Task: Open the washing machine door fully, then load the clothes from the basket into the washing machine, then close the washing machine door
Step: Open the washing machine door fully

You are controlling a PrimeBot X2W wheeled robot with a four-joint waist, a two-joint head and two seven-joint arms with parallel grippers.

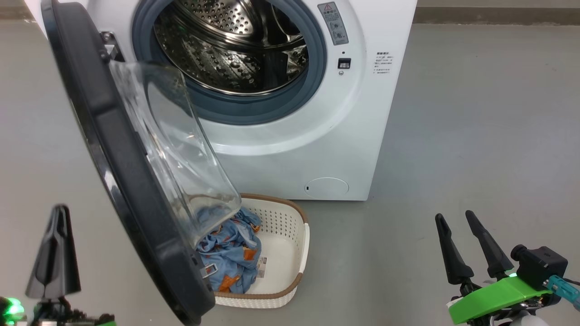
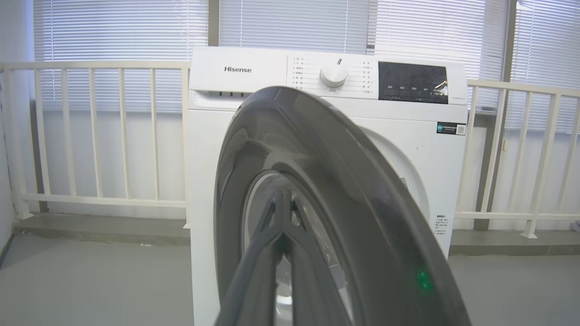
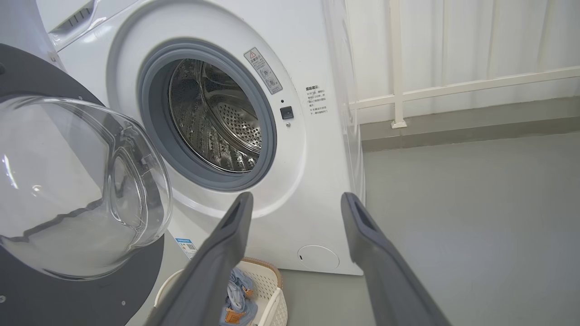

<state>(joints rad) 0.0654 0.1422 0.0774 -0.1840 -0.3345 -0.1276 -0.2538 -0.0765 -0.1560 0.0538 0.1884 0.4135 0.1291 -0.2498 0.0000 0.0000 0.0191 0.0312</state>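
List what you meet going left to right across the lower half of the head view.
Shut dark-fingered left pincer → large round glossy black washing machine door with clear glass bowl → small cream-white perforated plastic basket with brown rim → open dark-fingered right pincer.

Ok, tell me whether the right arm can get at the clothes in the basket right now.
Probably yes: the right claw is open, and only floor lies between it and the basket. The door overhangs the left of the clothes.
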